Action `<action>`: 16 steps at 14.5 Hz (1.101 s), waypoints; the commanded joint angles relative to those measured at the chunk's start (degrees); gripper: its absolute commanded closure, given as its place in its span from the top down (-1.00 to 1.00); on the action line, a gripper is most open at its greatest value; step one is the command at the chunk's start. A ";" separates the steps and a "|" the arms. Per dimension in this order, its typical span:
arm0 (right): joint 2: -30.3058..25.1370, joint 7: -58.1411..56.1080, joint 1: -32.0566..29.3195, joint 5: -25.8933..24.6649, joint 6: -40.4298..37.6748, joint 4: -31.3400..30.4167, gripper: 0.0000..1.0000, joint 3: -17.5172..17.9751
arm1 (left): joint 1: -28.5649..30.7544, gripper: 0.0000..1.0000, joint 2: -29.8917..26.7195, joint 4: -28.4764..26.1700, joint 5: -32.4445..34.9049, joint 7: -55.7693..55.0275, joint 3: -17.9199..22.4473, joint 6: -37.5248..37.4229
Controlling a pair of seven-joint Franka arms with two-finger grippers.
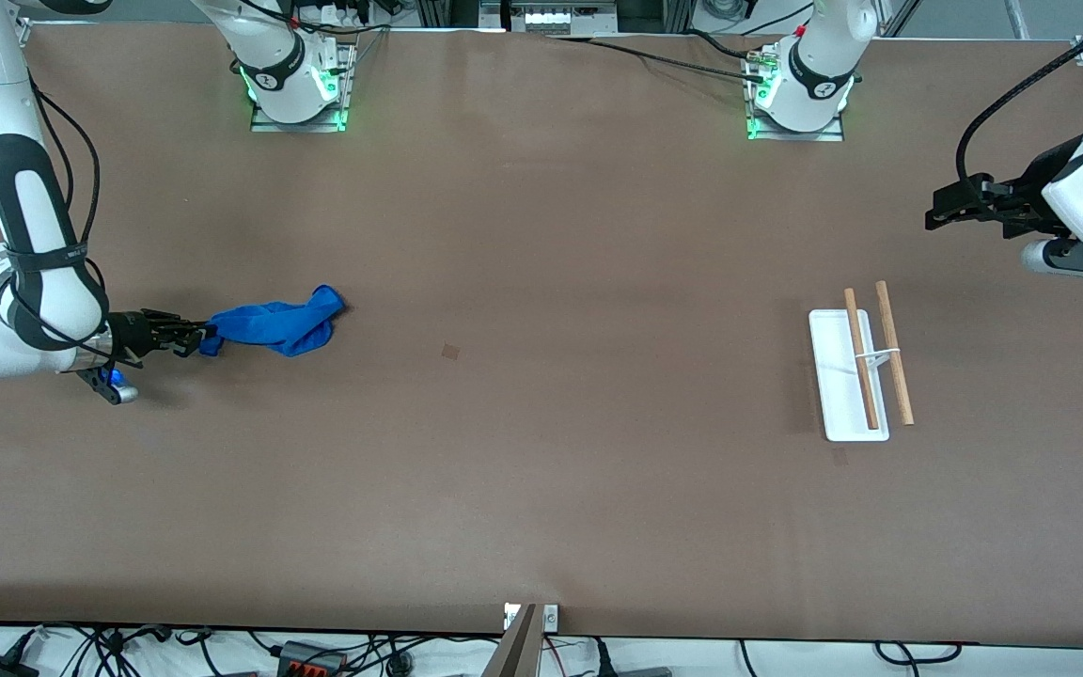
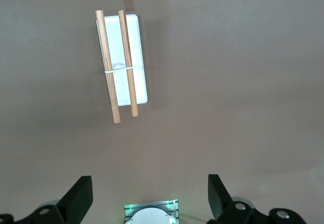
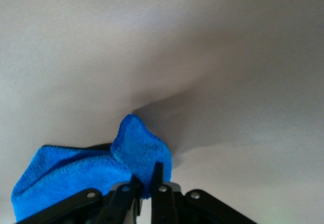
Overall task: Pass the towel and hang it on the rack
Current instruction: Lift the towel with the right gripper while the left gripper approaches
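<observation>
Nearest the front camera of the task's things, the rack is sitting on the brown table toward the left arm's end: a flat white rectangular base with a thin white bracket carrying two parallel light-brown wooden rods, smooth and round, both bare.

The towel is lying well apart from it, toward the right arm's end, a fuzzy royal-blue cloth bunched into a crumpled strip. The right gripper is down at the table and its jaws are closing together on the cloth's edge; in the right wrist view a fold of blue pile is being pinched between the two dark fingers, while most of the towel appears to be resting on the table (whether any of it is already lifting is hard to tell from this angle).

So the pick-up is in hand, the first step, with handover and hanging both undone. The next move probably calls for lifting the limp cloth clear and carrying it toward the table's middle, letting enough hang free for the other arm to grasp.

The left gripper is waiting in the air above the table near the rack, its jaws standing wide apart with nothing between them.
</observation>
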 commanded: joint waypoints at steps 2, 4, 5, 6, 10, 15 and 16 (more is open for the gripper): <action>-0.24 -7.48 -0.19 0.91 -7.73 6.85 -1.00 0.99 | 0.15 1.00 0.50 1.27 0.11 1.28 -0.01 -0.76; -0.15 -6.87 1.56 0.74 -19.23 18.68 -1.00 1.69 | 0.06 1.00 1.02 1.27 0.02 1.19 -0.01 -0.67; -0.24 -6.00 3.57 0.56 -23.12 23.27 -1.00 1.70 | 0.15 1.00 1.55 1.27 -0.15 1.19 -0.01 -0.67; -0.33 -5.56 5.68 0.56 -25.68 26.71 -1.00 1.70 | 0.24 1.00 1.73 1.27 -0.33 1.11 -0.01 -0.75; -1.12 -5.74 12.28 1.53 -27.73 33.51 -1.00 5.19 | -0.37 1.00 2.95 1.27 -0.76 1.28 -0.10 -0.76; -1.74 6.19 12.73 6.27 -17.23 39.75 -1.00 26.52 | -1.34 1.00 7.70 0.84 -8.04 6.52 -0.27 2.83; -1.74 9.01 12.99 6.19 -12.31 39.76 -1.00 30.49 | -0.91 1.00 8.75 0.66 -9.89 12.82 -0.27 4.68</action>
